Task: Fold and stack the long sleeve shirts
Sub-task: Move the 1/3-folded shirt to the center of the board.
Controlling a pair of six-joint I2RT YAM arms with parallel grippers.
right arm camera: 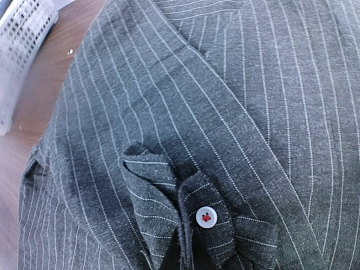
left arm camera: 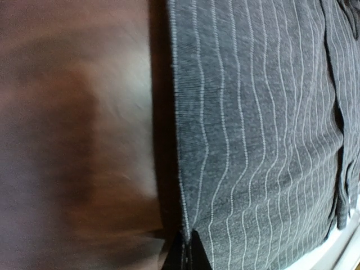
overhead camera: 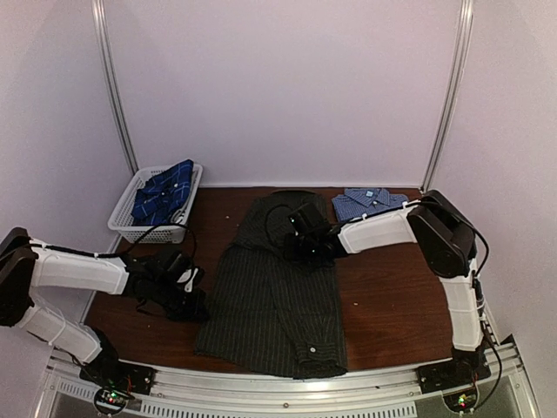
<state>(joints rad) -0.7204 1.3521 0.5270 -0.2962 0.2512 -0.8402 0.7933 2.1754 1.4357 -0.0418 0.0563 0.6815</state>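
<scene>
High rear overview, two wrist close-ups sharing pinstriped shirt (overhead camera: 274, 296) (left arm camera: 264, 140) (right arm camera: 225, 112)

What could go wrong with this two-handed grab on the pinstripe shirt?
1. The left gripper pinches only the very edge of the pinstripe shirt; it may slip on a lift.
2. The right gripper holds a bunched tuck around a button; the fold could come out creased.
3. The folded blue check shirt lies just behind that gripper and might get nudged.

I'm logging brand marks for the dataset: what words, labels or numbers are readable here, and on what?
None: no readable text on the pinstriped shirt, the checked shirt, the plaid shirt or the basket.
</scene>
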